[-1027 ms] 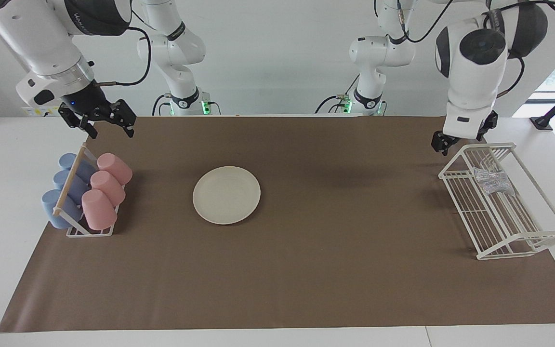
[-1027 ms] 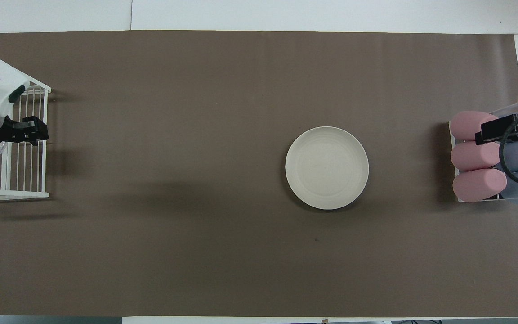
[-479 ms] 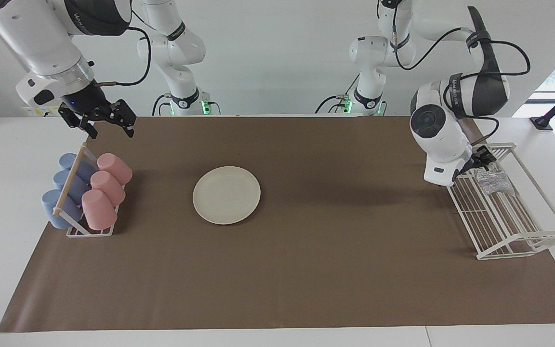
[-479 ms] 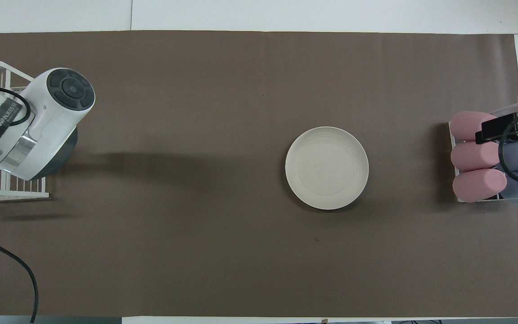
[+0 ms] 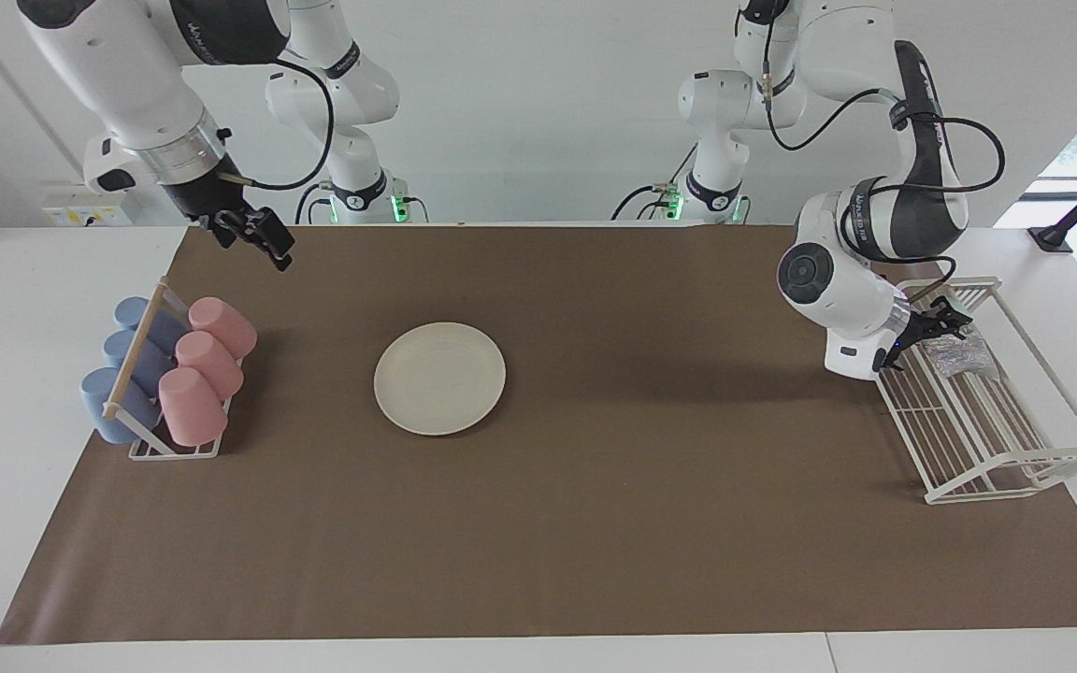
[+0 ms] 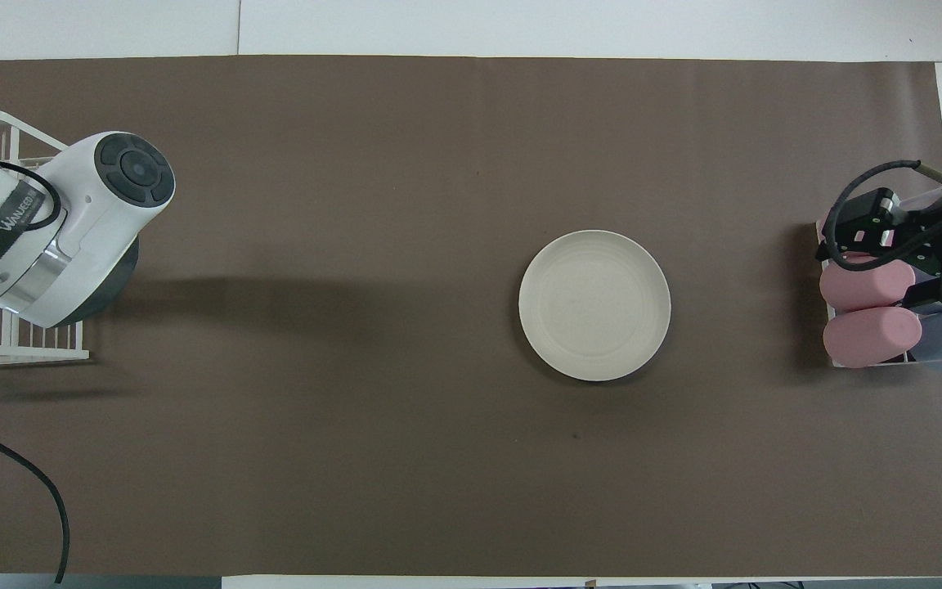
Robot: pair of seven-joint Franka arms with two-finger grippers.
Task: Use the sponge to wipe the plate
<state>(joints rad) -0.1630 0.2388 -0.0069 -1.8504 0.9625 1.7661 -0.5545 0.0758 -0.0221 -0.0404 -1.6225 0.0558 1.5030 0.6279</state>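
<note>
At the left arm's end of the counter, the left gripper (image 5: 948, 321) reaches into the white wire rack (image 5: 1053, 463), released, just beside the sponge (image 5: 961, 353). The right gripper (image 5: 263, 239) hangs released over the cup rack's (image 5: 174, 450) end. The plate (image 5: 439, 378) lies mid-counter.

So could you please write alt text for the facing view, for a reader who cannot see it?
The left gripper reaches into a white wire rack at the sponge. A cream plate lies untouched on the brown mat. The right gripper hangs open above the mat, near a rack of cups.
</note>
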